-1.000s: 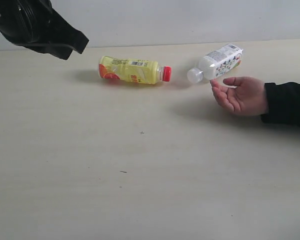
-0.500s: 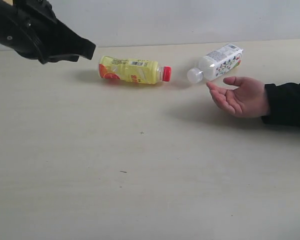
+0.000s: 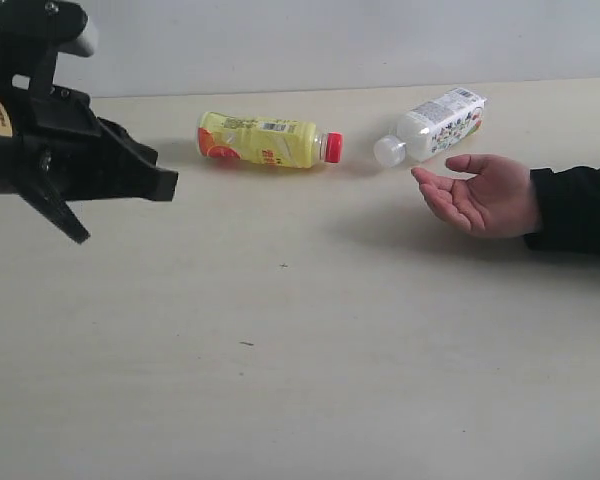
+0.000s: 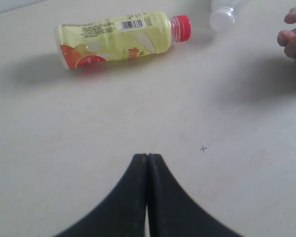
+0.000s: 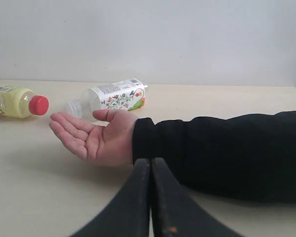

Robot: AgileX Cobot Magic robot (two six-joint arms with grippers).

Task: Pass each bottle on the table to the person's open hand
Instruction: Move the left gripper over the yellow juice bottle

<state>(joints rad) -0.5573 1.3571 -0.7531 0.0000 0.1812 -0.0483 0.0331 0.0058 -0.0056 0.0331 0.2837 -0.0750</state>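
Note:
A yellow bottle [image 3: 265, 140] with a red cap lies on its side at the back of the table [image 3: 300, 350]. To its right lies a whitish bottle [image 3: 435, 123] with a white cap. The person's open hand [image 3: 480, 195] rests palm up just in front of the whitish bottle. My left gripper [image 3: 168, 184] hovers shut and empty to the left of the yellow bottle, its tips pointing right. In the left wrist view the shut left gripper [image 4: 148, 157] is well short of the yellow bottle [image 4: 118, 37]. My right gripper [image 5: 150, 161] is shut and empty beside the person's hand [image 5: 96, 138].
A black sleeve [image 3: 580, 205] lies along the table's right side beside the hand. A pale wall [image 3: 380, 40] runs behind the table's far edge. In the right wrist view the sleeve [image 5: 222, 153] lies across the space just ahead of the gripper.
My left arm has come down from the upper left corner and now sits lower, level with the yellow bottle. The hand has shifted slightly left. The bottles have not moved.

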